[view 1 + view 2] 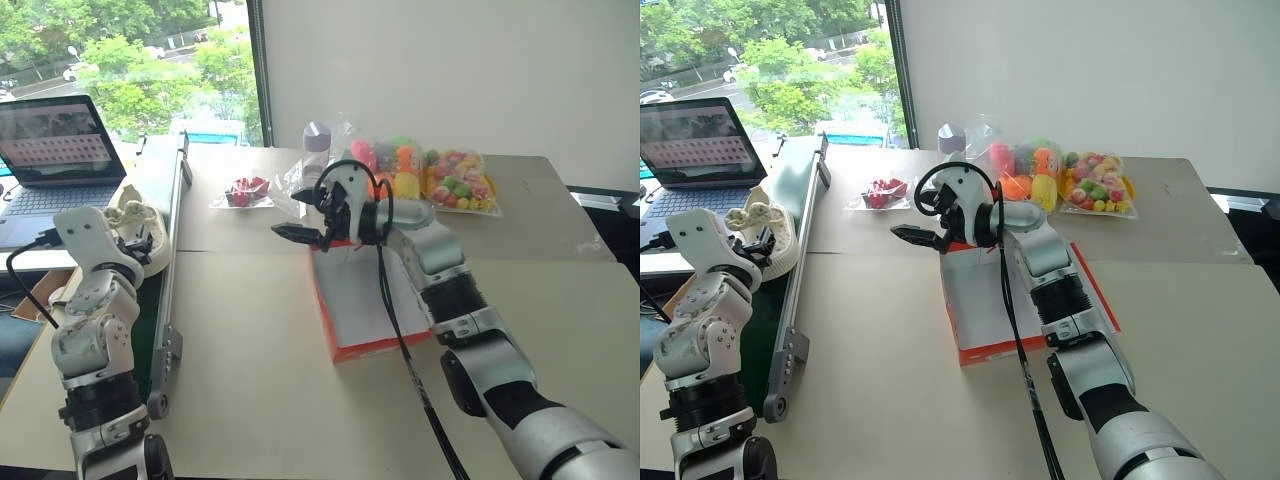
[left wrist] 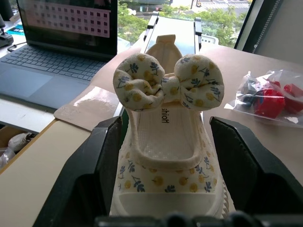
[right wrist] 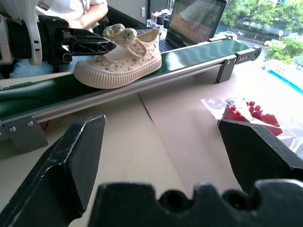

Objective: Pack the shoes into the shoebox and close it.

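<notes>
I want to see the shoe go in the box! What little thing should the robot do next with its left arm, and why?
Probably close the left end effector on the cream floral shoe. Its fingers already stand open on either side of the shoe, which sits on the green conveyor. The red shoebox lies open on the table, with the open right end effector above its far end.

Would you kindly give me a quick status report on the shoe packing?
Left gripper open, straddling shoe on green conveyor. Right gripper open, empty, above shoebox. Nothing in the way.
</notes>
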Motion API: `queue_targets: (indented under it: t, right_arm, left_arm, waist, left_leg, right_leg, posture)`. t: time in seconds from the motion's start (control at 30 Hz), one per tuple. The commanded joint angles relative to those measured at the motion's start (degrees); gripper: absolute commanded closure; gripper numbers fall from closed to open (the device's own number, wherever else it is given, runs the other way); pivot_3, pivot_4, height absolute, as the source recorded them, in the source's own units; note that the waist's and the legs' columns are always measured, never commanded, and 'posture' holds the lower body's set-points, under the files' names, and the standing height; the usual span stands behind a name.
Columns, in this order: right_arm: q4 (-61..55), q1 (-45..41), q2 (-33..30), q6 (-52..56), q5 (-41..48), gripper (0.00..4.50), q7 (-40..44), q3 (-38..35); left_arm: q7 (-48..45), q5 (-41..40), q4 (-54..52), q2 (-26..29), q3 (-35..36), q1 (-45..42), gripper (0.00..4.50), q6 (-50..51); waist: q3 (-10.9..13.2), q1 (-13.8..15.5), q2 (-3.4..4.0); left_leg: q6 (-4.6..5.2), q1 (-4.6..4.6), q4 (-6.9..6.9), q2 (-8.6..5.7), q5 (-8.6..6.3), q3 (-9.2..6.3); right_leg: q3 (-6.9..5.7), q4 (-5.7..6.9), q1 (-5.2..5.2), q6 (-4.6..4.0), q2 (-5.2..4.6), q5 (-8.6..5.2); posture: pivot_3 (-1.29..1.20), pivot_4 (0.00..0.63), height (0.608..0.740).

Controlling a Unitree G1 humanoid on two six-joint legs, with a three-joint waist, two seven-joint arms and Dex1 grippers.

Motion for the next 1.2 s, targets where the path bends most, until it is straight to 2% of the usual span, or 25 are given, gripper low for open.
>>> queue_targets:
  t: [0.03,0.13,0.33,0.43,0.57,0.6,1.2]
  right_arm:
    - [-2.0,-0.5,-0.5,-1.1,-0.3,0.00,-0.5,-0.7]
    - [-2.3,-0.2,-0.8,-1.1,-0.7,0.00,-0.6,-0.6]
    - [-2.2,-0.2,-1.1,-1.5,-1.5,0.00,-1.2,-0.4]
    - [-1.9,-0.2,-1.3,-1.9,-2.3,0.00,-1.9,-0.4]
    - [-1.9,-0.2,-1.4,-1.9,-2.7,0.00,-2.2,-0.3]
    - [-1.9,-0.2,-1.5,-1.9,-2.9,0.00,-2.3,-0.3]
    - [-1.7,-0.2,-1.4,-2.0,-3.9,0.00,-2.5,-0.3]
  left_arm:
    - [3.3,-1.5,-7.2,-1.4,1.5,1.0,0.02,5.9]
    - [4.0,-0.8,-7.9,-1.1,1.6,2.2,0.02,8.3]
    - [3.4,0.4,-4.5,1.0,1.9,1.0,0.02,6.3]
    - [2.6,-0.2,-4.4,0.8,1.9,0.5,0.75,5.4]
    - [3.1,-0.6,-4.6,-0.3,1.9,-0.1,2.08,5.7]
    - [3.3,-0.5,-4.6,-0.4,1.8,-0.3,2.29,5.9]
    - [2.0,0.4,-5.0,0.8,-0.3,-5.3,2.33,3.6]
  waist:
    - [0.0,0.0,0.00]
    - [0.0,0.0,0.00]
    - [0.0,0.0,0.00]
    - [0.0,0.0,0.00]
    - [0.0,0.2,0.00]
    - [0.0,0.3,0.00]
    - [0.0,0.1,-0.02]
  left_leg:
    - [0.00,0.00,0.00,0.00,0.00,0.00]
    - [0.00,0.00,0.00,0.00,0.00,0.00]
    - [-0.14,0.05,0.00,0.02,0.08,-0.04]
    - [-0.16,0.05,0.01,0.02,0.10,-0.05]
    - [-0.17,0.04,0.00,0.02,0.10,-0.06]
    - [-0.17,0.04,0.00,0.02,0.10,-0.07]
    - [-0.18,-0.04,-0.03,0.01,0.18,-0.11]
  right_leg:
    - [0.00,0.00,0.00,0.00,0.00,0.00]
    - [0.01,0.00,0.01,0.00,0.00,0.00]
    - [-0.02,0.05,0.00,0.01,0.05,0.00]
    - [-0.01,0.04,0.01,0.08,0.05,-0.05]
    - [-0.02,0.04,0.01,0.00,0.03,0.01]
    - [-0.04,0.05,0.01,-0.01,0.03,0.02]
    - [-0.12,-0.01,0.00,-0.14,0.03,0.13]
  posture:
    - [0.00,0.150,0.740]
    - [0.00,0.150,0.740]
    - [0.00,0.150,0.740]
    - [0.00,0.150,0.740]
    - [0.00,0.150,0.740]
    - [0.00,0.150,0.740]
    - [0.00,0.150,0.740]
